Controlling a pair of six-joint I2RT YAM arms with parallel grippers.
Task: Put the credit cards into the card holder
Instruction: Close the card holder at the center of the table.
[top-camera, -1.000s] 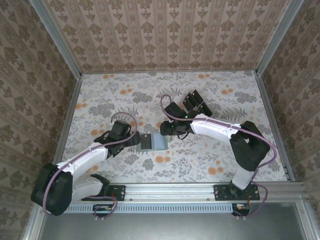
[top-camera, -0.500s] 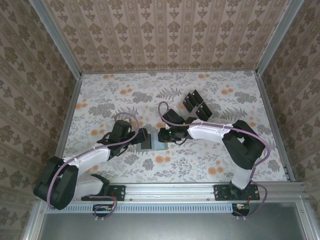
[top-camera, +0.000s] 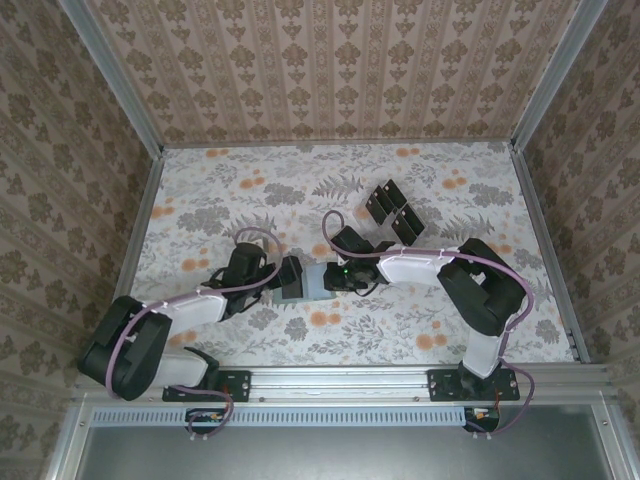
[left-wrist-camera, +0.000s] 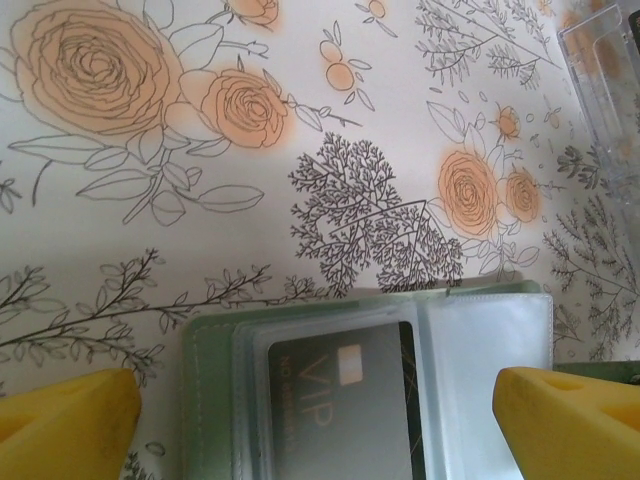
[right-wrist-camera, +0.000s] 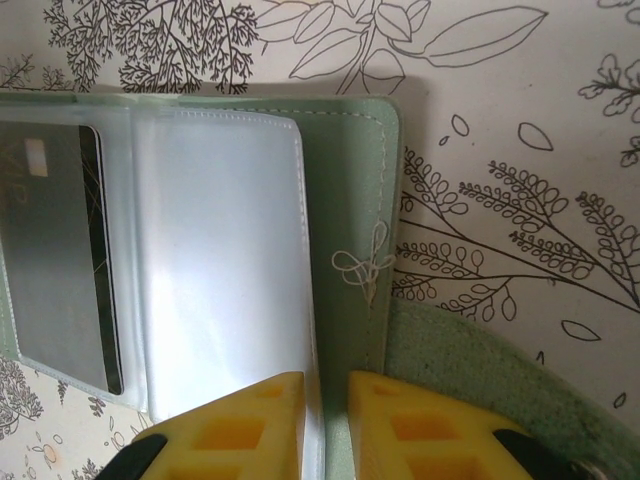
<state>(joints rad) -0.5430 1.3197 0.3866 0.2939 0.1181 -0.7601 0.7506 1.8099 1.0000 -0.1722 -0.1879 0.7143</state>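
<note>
The sage-green card holder (top-camera: 312, 281) lies open on the floral table between my two grippers. One black credit card (left-wrist-camera: 340, 410) marked VIP sits inside a clear sleeve on its left page (right-wrist-camera: 50, 250). My left gripper (left-wrist-camera: 315, 385) is open wide, its yellow fingers (left-wrist-camera: 70, 420) straddling the holder's left half. At the holder's right edge my right gripper (right-wrist-camera: 328, 385) is still part open around the rim of a clear sleeve (right-wrist-camera: 220, 260), next to the green cover (right-wrist-camera: 350, 200). More black credit cards stand in the clear slotted tray (top-camera: 395, 210) at the back right.
The clear tray's corner (left-wrist-camera: 605, 80) lies just beyond the holder in the left wrist view. A fuzzy green flap (right-wrist-camera: 460, 380) of the holder sticks out under the right fingers. Patterned walls enclose the table on three sides.
The right gripper has come down to the holder's right edge and narrowed its jaws around the sleeve. The left gripper has slid right over the holder's left half, still wide open.
</note>
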